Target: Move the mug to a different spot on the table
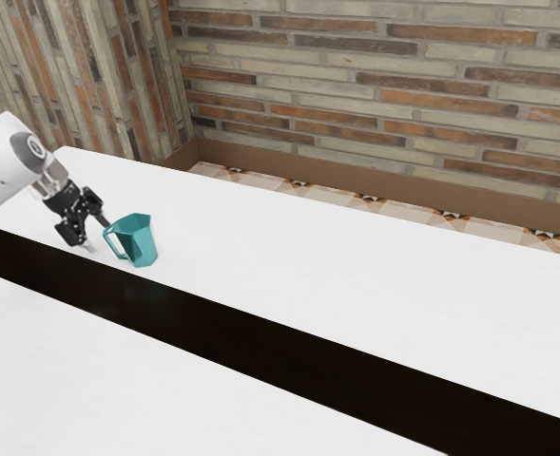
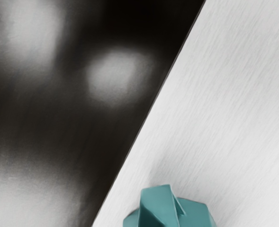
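Mug (image 1: 135, 239) upright on the bench (image 1: 356, 256), near its front edge, at the exterior view's left. Tool (image 1: 94, 233) just beside the handle, jaws apart, gripping nothing. Wrist view: mug (image 2: 170, 210) close under the hand. Judged: grasp, lift, carry and set-down all left to do.

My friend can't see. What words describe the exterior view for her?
A teal mug sits near the edge of a white table, at the exterior view's left. The robot arm's black tool is close beside the mug's handle, and a brick wall runs behind the table.
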Controlling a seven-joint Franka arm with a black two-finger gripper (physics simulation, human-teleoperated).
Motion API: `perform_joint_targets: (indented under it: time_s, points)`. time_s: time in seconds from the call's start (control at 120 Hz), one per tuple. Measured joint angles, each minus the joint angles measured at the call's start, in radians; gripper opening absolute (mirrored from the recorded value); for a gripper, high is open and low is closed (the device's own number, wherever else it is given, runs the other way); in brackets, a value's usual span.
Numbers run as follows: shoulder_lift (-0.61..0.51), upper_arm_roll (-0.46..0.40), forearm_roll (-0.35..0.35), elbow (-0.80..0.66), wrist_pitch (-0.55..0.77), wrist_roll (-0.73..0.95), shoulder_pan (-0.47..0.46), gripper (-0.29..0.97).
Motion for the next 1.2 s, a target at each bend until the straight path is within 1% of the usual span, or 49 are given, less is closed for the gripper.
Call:
perform_joint_targets:
  time_s: [0.225, 0.825, 1.2]
  points:
    - [0.018, -0.016, -0.024, 0.000, 0.032, 0.023, 0.001, 0.68]
    - [0.033, -0.061, -0.032, -0.007, 0.089, 0.052, 0.000, 0.68]
    - [0.035, -0.064, -0.089, -0.026, 0.116, 0.058, -0.002, 0.68]
